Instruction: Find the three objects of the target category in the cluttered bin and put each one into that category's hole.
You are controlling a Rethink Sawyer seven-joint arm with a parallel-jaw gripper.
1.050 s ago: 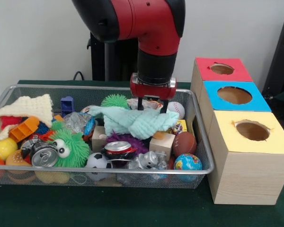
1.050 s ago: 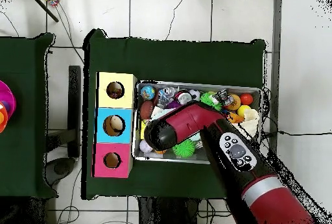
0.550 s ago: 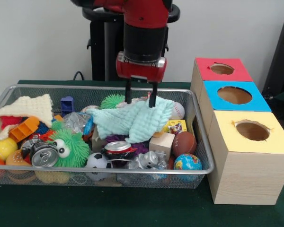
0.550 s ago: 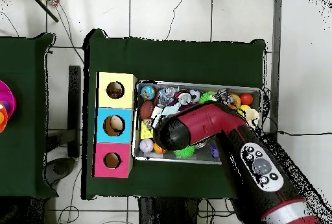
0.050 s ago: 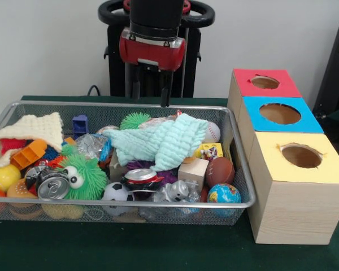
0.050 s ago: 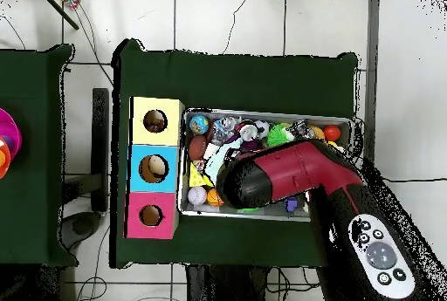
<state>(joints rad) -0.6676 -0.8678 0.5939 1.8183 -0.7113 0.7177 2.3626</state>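
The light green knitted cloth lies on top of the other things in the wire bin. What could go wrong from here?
The light green knitted cloth is draped over several toys, so target objects may stay hidden beneath it. The gripper hangs empty above the wire mesh bin; the cloth may have slipped out, and another grasp could slip too. The crushed silver drink can nearby could roll if disturbed.

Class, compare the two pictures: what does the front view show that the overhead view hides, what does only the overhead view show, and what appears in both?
Only the front view shows the pincer raised above the bin, empty, and the mint cloth lying whole. Only the overhead view shows the white tiled floor around the table. Both show the wire bin, the globe ball and the yellow box.
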